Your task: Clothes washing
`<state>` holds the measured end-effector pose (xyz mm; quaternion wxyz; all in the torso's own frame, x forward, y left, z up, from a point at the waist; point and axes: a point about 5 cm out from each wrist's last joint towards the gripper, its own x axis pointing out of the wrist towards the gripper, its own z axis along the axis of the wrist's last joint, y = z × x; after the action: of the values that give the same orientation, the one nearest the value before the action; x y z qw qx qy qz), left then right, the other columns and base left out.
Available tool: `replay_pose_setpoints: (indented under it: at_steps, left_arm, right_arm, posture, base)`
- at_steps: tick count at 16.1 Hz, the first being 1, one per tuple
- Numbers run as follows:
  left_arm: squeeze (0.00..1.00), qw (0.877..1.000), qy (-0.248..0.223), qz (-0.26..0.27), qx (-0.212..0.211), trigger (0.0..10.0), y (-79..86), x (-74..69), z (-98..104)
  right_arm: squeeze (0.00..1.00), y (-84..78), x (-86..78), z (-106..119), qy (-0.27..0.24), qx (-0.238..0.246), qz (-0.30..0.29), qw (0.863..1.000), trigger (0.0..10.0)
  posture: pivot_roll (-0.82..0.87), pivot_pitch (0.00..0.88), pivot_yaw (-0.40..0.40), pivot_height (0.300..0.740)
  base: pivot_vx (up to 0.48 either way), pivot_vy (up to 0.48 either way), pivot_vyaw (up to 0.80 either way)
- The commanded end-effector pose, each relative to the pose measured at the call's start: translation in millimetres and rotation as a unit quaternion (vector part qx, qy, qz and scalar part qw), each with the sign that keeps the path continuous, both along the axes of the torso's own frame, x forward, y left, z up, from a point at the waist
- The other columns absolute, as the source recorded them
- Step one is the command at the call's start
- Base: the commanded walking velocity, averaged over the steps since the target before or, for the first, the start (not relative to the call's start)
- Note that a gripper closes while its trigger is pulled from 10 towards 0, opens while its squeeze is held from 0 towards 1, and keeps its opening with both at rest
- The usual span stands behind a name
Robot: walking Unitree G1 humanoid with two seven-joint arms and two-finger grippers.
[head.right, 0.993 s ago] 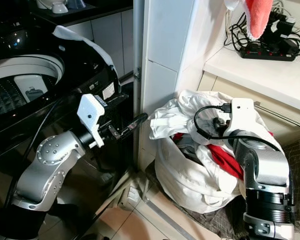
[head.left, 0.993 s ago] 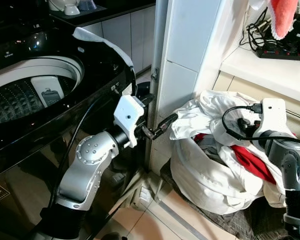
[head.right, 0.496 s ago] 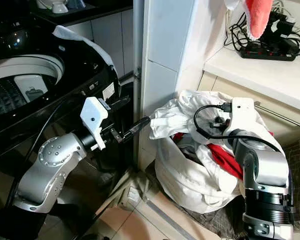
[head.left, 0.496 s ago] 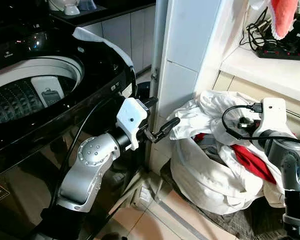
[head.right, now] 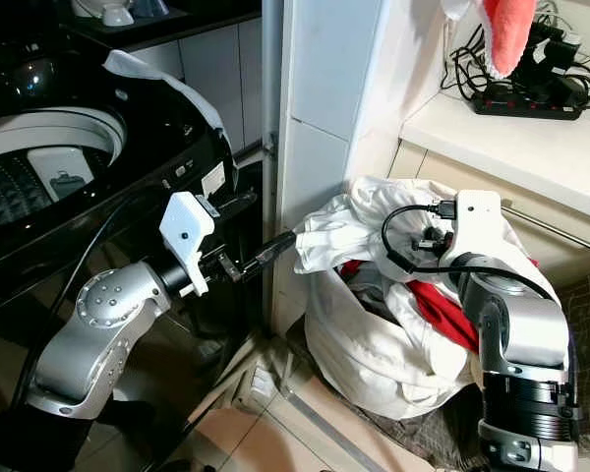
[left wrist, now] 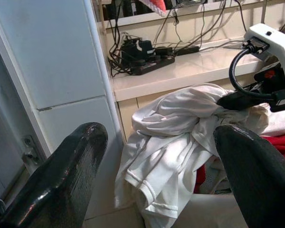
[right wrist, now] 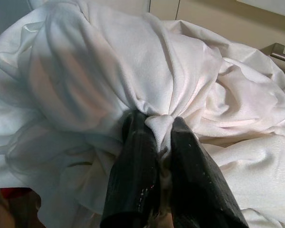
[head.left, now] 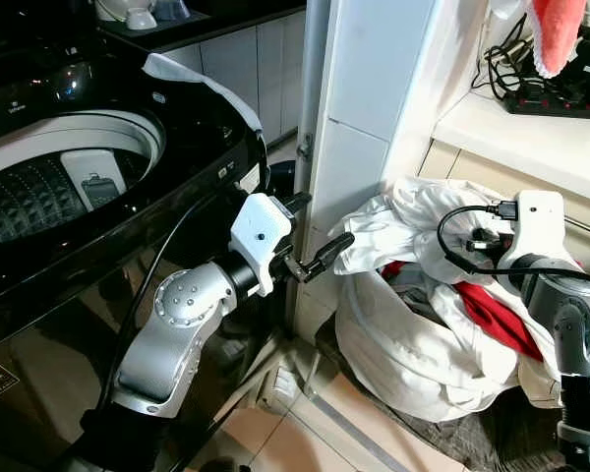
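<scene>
Clothes washing, station by tiled pillar: top-loading washing machine (head.left: 69, 177), laundry bag (head.left: 413, 354), both grippers at work.

Washing machine at robot's left, lid up, drum exposed. White laundry bag on floor right of pillar (head.left: 364, 108), heaped with clothes; red garment (head.left: 497, 320) showing among them. White garment (right wrist: 133, 85) bunched on top of heap, one fold pinched between pressed-together fingers of right gripper (right wrist: 159, 147). Left gripper (left wrist: 159, 156) held between machine and bag, just beside pillar, fingers spread wide, holding nothing, pointed at hanging edge of white garment. Power strip (head.left: 556, 98) with cables on counter above bag.
</scene>
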<state>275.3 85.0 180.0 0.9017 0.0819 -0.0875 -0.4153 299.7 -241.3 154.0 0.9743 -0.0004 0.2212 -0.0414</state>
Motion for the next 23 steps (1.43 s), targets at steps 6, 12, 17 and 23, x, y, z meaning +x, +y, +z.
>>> replay_pose_setpoints:
  at_steps: [6,12,17,23]
  left_arm:
    - [0.00,0.995,-0.037,0.088,-0.018,10.0,11.9,18.3,14]
    - [0.00,0.996,-0.063,0.064,-0.027,10.0,4.6,21.2,29]
    - [1.00,0.988,-0.127,0.050,-0.079,10.0,-2.2,22.5,73]
    - [1.00,0.985,-0.147,0.041,-0.077,10.0,-7.6,23.2,84]
  right_arm:
    - [0.00,-3.0,7.4,38,-0.092,0.023,0.003,0.995,0.0]
    - [0.00,13.5,15.9,108,-0.236,0.090,0.041,0.967,0.0]
    - [0.00,56.6,16.9,149,-0.301,0.158,0.167,0.926,0.0]
    - [0.00,90.3,13.5,135,-0.253,0.188,0.244,0.917,0.0]
  posture:
    - [-0.04,0.000,-0.026,0.740]
    - [-0.02,0.000,-0.043,0.740]
    - [-0.01,0.000,-0.067,0.740]
    - [-0.01,0.000,-0.079,0.740]
  base:
    - [0.000,0.000,0.00]
    - [0.000,0.000,0.00]
    - [0.000,0.000,0.00]
    - [0.000,0.000,0.00]
